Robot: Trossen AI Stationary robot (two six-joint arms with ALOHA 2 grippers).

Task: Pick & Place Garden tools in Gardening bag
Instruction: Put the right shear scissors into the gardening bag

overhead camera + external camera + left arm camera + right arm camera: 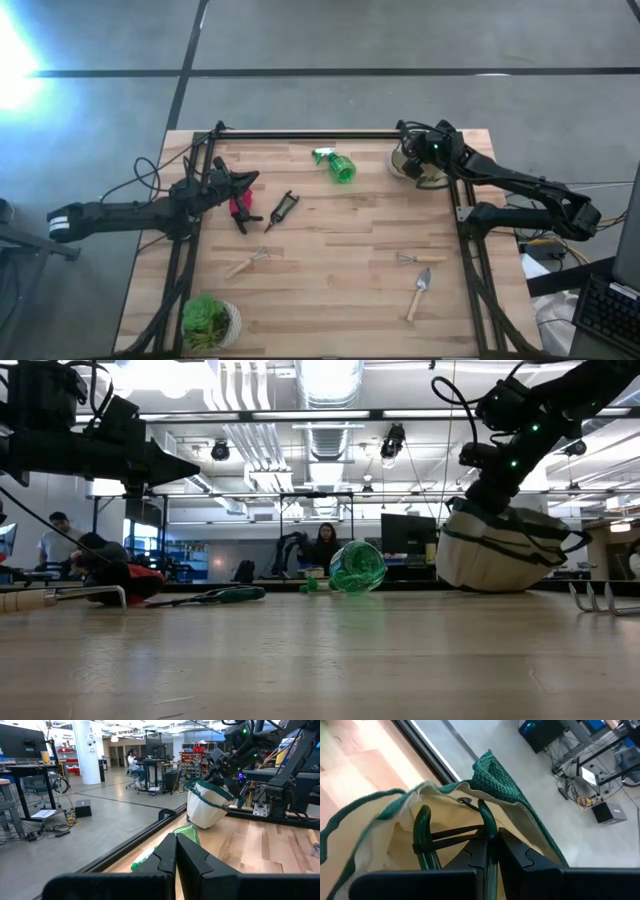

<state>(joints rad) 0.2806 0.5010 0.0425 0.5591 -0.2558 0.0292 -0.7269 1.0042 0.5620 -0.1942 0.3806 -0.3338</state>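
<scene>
The gardening bag (pixel 418 165) is a small round tote of pale cream fabric with dark green trim and green handles. It sits at the far right corner of the wooden table (pixel 330 280), tilted, with one side lifted off the surface in the low view.

The right gripper (pixel 491 851) is at the bag's rim with its jaws closed on a green-handled tool; the cream lining inside the bag shows just beyond the fingers.

The left gripper (pixel 250 181) is shut and holds nothing. It hangs above the table's left side, over the red-handled tool (pixel 240 207).

The remaining tools lie loose on the table:
- The green spray bottle (pixel 337 166) lies on its side near the far edge, left of the bag.
- The black pruners (pixel 283 209) lie just right of the red-handled tool.
- 1 wooden-handled fork (pixel 246 263) lies left of centre.
- 1 small rake (pixel 418 259) lies on the right side.
- The trowel (pixel 418 294) lies just nearer than the rake.

A leafy plant (pixel 206 320) in a pale pot stands at the near left corner. Several people are in the room beyond.
</scene>
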